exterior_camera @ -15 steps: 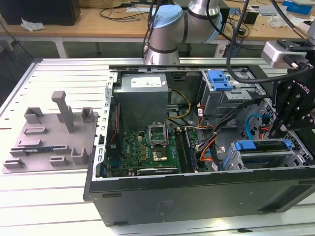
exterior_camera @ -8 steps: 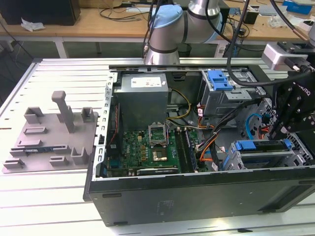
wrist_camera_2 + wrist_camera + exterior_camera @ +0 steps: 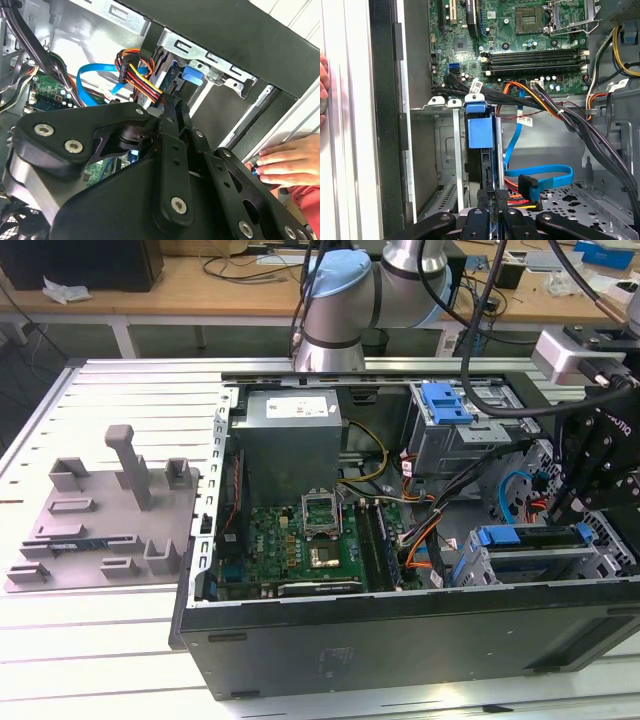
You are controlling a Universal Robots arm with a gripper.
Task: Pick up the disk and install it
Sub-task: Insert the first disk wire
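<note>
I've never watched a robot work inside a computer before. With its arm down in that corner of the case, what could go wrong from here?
1. Loose cables run right beside the blue-tabbed disk standing in its bay; the gripper could snag or pinch them.
2. A person's hand rests at the table edge near the arm, so a sudden move might hit it.
3. The metal bay wall sits close to the disk; a slight tilt could jam it.

Pale slatted metal surface (image 3: 120, 640) across the foreground of the exterior view, brightly and evenly lit. Behind it, a wooden bench (image 3: 200, 285) on white legs, strewn with black cables (image 3: 250, 262). Beneath the bench, dark green floor (image 3: 60, 340). Blue box (image 3: 605, 252) far back at the exterior view's right.
</note>
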